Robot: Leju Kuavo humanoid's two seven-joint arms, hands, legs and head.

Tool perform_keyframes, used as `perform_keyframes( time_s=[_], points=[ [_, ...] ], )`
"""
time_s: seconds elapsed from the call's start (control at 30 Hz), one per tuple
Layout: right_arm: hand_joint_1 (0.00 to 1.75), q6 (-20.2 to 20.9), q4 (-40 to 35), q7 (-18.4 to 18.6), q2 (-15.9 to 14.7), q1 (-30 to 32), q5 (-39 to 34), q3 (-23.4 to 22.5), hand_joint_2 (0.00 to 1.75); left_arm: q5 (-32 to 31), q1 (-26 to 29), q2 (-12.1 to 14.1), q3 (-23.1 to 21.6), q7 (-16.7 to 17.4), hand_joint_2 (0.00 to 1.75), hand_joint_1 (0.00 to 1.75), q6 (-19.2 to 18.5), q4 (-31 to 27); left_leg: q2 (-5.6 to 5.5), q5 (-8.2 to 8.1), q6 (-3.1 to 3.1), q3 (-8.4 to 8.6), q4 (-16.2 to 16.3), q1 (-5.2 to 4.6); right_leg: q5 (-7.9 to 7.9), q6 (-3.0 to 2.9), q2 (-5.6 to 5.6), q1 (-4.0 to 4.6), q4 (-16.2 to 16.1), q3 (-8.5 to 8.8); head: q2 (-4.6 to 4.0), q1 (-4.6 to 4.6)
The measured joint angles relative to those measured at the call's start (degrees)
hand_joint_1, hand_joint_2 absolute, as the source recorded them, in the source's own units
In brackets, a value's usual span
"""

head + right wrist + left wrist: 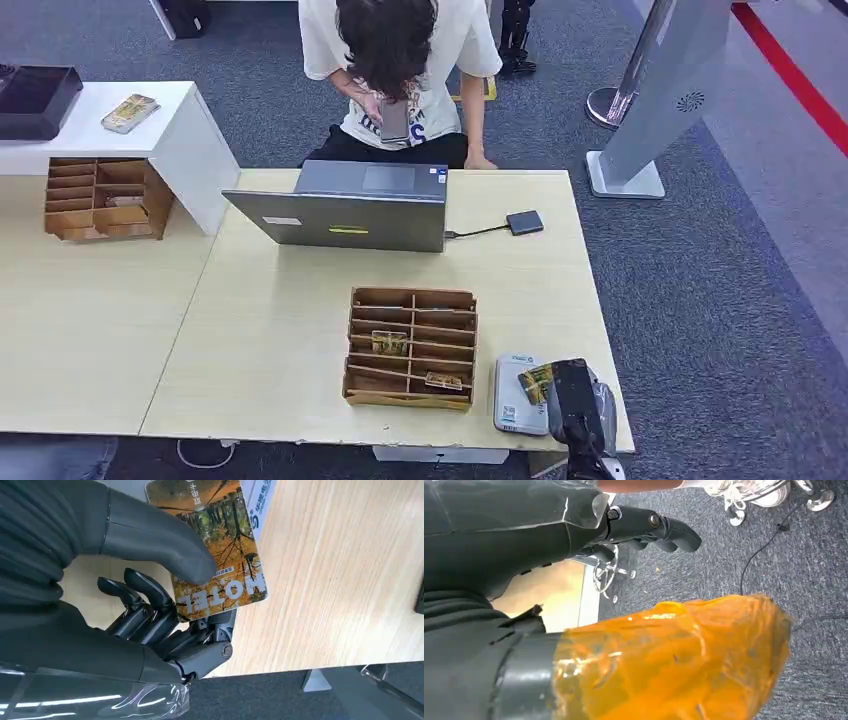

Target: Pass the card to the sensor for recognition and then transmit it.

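My right hand [580, 408] is at the table's front right corner. It pinches a hotel card [537, 382] between thumb and fingers. The card hovers over the white card reader [510, 408] that lies flat on the table. In the right wrist view the card [220, 555] shows autumn trees and the word HOTEL, with the thumb [165, 545] pressed on its face and the reader [262, 497] under its far end. My left hand [639, 525] hangs beside the table above the carpet, fingers slightly bent, holding nothing; an orange wrap covers its thumb [674, 655].
A wooden slotted organizer [410, 347] with two cards stands left of the reader. Behind it are an open laptop [345, 205] and a small dark box [524, 222] on a cable. A person [395, 70] sits beyond the table. A second organizer [100, 197] stands under a white shelf [190, 130] at the left.
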Motion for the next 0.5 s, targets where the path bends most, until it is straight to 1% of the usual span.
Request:
perform_keyframes(
  time_s=[0.27, 0.37, 0.5],
  points=[
    [1.75, 1.86, 0.90, 0.53, 1.03, -0.27, 2.91, -1.70, 1.75, 0.04, 0.00, -0.07, 0.00, 0.50, 0.00, 0.00, 0.00, 0.00, 0.00, 0.00, 0.00, 0.01, 0.00, 0.01, 0.00, 0.00, 0.00, 0.00, 0.00, 0.00, 0.02, 0.00],
    [1.75, 2.82, 1.22, 1.27, 1.62, -0.39, 5.38, -1.70, 1.75, 0.24, 0.00, -0.09, 0.00, 0.70, 0.00, 0.00, 0.00, 0.00, 0.00, 0.00, 0.00, 0.01, 0.00, 0.01, 0.00, 0.00, 0.00, 0.00, 0.00, 0.00, 0.00, 0.00],
    [1.75, 4.57, 2.03, 1.95, 3.13, -0.68, 8.79, -1.68, 1.75, 0.66, 0.00, -0.13, 0.00, 1.07, 0.00, 0.00, 0.00, 0.00, 0.01, 0.00, 0.00, 0.01, 0.00, 0.01, 0.00, 0.00, 0.01, 0.00, 0.00, 0.00, 0.00, 0.00]
  ],
)
